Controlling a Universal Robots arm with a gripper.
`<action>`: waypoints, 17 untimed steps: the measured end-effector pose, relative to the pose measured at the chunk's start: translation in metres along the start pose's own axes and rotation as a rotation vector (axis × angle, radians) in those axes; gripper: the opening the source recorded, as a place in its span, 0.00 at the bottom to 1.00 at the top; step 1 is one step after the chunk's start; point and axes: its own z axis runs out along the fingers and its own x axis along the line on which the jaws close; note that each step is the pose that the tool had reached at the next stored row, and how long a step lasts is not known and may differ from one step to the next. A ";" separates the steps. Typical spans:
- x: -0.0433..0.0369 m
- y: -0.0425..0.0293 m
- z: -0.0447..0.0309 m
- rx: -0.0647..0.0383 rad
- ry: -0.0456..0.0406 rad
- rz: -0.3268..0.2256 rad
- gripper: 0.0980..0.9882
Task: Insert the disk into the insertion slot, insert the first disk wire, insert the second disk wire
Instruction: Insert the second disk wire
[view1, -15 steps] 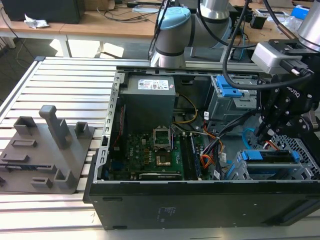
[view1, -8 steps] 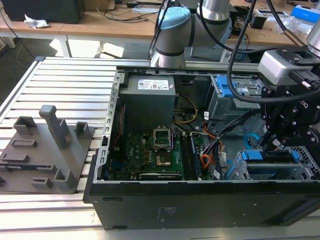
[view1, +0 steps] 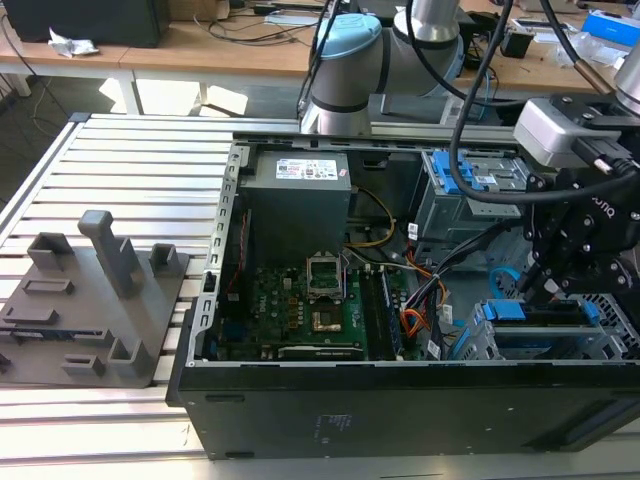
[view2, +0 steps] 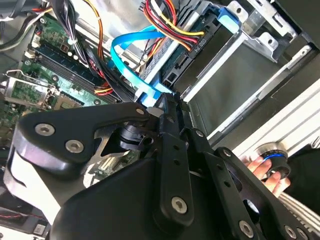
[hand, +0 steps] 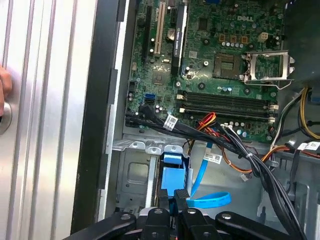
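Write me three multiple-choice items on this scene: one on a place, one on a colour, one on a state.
1. In the exterior view, the grey fixture stands:
A) inside the computer case
B) on the slatted table, left of the case
C) atop the arm

2. The flat cable beside the pincer is:
A) blue
B) green
C) white

3. The computer case is:
A) shut
B) open, motherboard showing
C) wrapped up

Answers: B, it sits on the slats at the exterior view's left; A, it is bright blue in the first wrist view; B, the board lies exposed.
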 end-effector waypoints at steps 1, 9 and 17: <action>0.0000 0.0000 0.0000 0.000 -0.0005 0.011 0.07; -0.0003 -0.0018 0.0084 -0.004 -0.0071 0.051 0.07; -0.0001 -0.0126 0.0118 -0.005 -0.0070 0.051 0.07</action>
